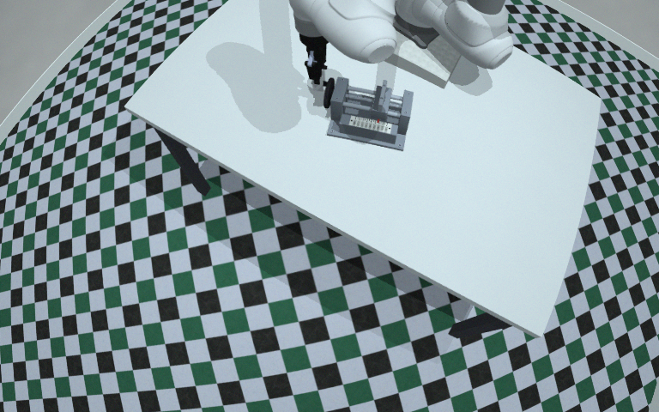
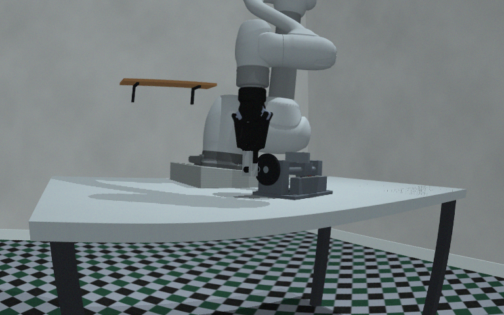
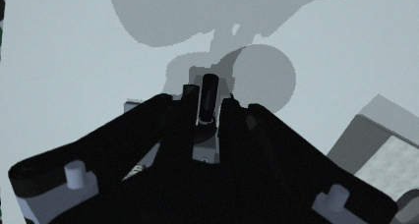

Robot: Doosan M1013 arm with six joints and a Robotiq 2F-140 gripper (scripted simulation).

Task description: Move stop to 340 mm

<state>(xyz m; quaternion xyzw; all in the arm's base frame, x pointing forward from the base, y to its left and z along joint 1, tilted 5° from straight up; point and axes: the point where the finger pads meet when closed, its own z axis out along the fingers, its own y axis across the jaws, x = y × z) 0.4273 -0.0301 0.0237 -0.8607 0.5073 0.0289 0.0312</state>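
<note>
Gripper (image 1: 317,81) (image 2: 249,169) (image 3: 209,88) is nearly closed, fingers only slightly apart, with the black crank handle (image 2: 245,169) (image 3: 209,98) of the handwheel (image 1: 329,93) (image 2: 269,175) (image 3: 206,133) between them; I read it as gripped. The handwheel is at the end of the stop fixture, which sits on the white table (image 1: 450,203) (image 2: 161,212) (image 3: 49,47). The stop carriage (image 1: 381,99) (image 2: 297,157) is on the guide rods, partway between the end plates, and the red pointer (image 1: 377,120) (image 2: 308,176) is over the scale (image 1: 369,124) (image 3: 134,171), past its middle towards the end away from the wheel. Digits are too small for me to read, so I can't say whether it shows 340 mm. Step in hand, my guess: cranking or fine setting, release still to do. Main risk is overshoot, if I crank on without a readable number. Next: the handle slipping out if my path strays off the wheel's circle, since the hold is on a slim round grip; same error could side-load the crank and bind it. On release, a fingertip dragging on the handle could turn the wheel and spoil the setting, so open wide, then back straight off along the handle. Leaving too low or sideways risks clipping the rim.
</note>
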